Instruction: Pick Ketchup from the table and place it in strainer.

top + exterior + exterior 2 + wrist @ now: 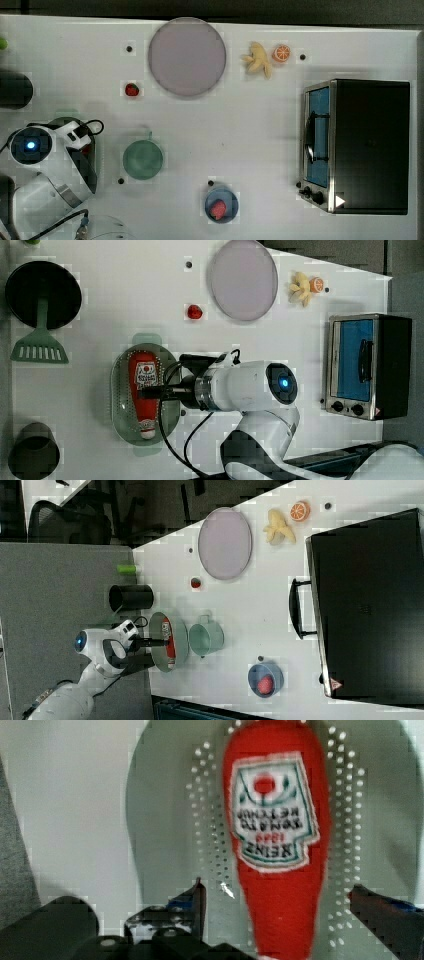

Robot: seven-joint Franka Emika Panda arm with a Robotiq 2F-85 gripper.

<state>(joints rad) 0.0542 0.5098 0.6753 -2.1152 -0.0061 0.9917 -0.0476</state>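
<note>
The Ketchup (144,371), a red bottle with a white label, lies lengthwise inside the pale mint-green strainer (120,400) on the white table. In the wrist view the Ketchup (275,820) rests on the perforated bottom of the strainer (170,820). My gripper (280,895) hangs right over the bottle's narrower half, open, with one dark fingertip (197,900) on each side and a gap to the bottle on both. In the right view the gripper (160,642) reaches over the strainer (182,645) from the right view's left. In the top view the arm (50,160) covers most of the strainer (65,115).
A green cup (143,159) stands beside the strainer. A strawberry (132,89), a grey plate (187,56), a banana (258,59) and an orange slice (281,53) lie further off. A blue dish (221,206) holds a pinkish fruit. A toaster oven (360,145), a black pan with spatula (42,295) and a dark cup (32,457) stand at the edges.
</note>
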